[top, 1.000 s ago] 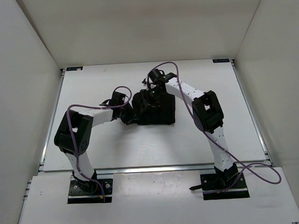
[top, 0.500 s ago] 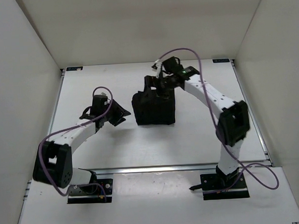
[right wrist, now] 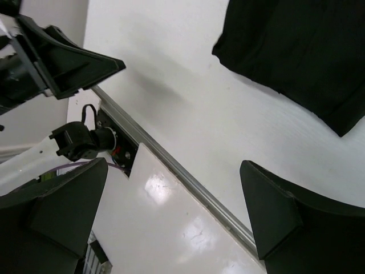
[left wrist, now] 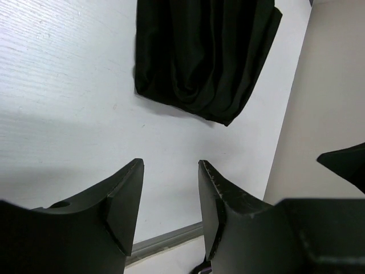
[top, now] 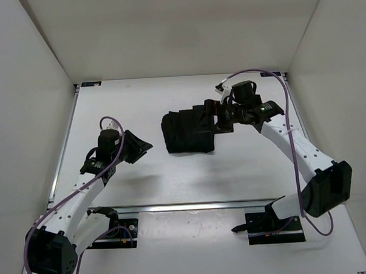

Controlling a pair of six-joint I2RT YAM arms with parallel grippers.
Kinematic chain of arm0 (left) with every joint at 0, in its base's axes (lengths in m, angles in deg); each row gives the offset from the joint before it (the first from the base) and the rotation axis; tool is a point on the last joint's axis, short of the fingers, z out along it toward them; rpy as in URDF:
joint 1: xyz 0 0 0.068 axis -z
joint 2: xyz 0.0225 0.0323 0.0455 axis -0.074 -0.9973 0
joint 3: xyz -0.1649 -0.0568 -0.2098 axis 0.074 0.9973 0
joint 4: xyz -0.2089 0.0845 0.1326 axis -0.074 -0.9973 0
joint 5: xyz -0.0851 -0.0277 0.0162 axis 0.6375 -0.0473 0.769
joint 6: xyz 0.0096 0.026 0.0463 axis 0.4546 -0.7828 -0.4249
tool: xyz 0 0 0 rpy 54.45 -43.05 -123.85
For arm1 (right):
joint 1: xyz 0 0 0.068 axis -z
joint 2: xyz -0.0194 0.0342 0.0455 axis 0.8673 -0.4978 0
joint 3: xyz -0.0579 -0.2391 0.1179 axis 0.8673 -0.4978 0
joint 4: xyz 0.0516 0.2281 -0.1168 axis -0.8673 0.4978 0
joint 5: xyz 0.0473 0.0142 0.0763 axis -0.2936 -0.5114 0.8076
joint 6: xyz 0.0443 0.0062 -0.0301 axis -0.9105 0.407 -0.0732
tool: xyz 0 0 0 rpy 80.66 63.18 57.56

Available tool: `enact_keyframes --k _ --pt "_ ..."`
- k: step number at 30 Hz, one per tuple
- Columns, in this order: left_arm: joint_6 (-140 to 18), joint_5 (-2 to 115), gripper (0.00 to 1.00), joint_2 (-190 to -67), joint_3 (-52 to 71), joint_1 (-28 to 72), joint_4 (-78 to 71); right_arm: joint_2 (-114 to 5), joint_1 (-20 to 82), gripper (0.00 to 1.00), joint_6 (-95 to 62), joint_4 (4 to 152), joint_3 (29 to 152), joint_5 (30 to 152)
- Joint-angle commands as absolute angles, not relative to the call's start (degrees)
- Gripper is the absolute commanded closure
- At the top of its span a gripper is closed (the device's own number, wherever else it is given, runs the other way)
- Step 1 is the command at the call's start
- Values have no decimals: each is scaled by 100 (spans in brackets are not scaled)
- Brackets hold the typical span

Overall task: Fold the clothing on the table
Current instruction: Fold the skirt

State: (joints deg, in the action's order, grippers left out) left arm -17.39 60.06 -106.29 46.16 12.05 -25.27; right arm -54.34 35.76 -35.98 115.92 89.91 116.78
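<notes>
Both arms are drawing back from the clothing (top: 189, 132), which is lying bundled mid-worktop (top: 251, 164). The left hand (left wrist: 171, 165) is half-spread and the right hand (right wrist: 174, 168) is gaping, both empty. Folding is probably finishing, though the layers are hard to read.

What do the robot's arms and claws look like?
The left arm and right arm are white links with black joint housings, each with a purple cable. The left claw and right claw are matte black, with two wedge-shaped fingers apiece.
</notes>
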Motion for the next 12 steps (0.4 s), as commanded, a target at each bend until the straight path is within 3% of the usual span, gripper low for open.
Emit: enact_keyframes --k 1,8,12 --pt "-1823 5889 47 -10450 4576 1245 -2771 -5135 3633 0 -3517 11124 9015 11758" --pt "-1857 5888 48 -10511 4620 1236 -2675 -4906 3737 1 -3569 10693 8444 11960" --pt "-1893 5818 48 -10634 4471 1272 -2561 -5143 3494 0 -3026 11270 8837 11664"
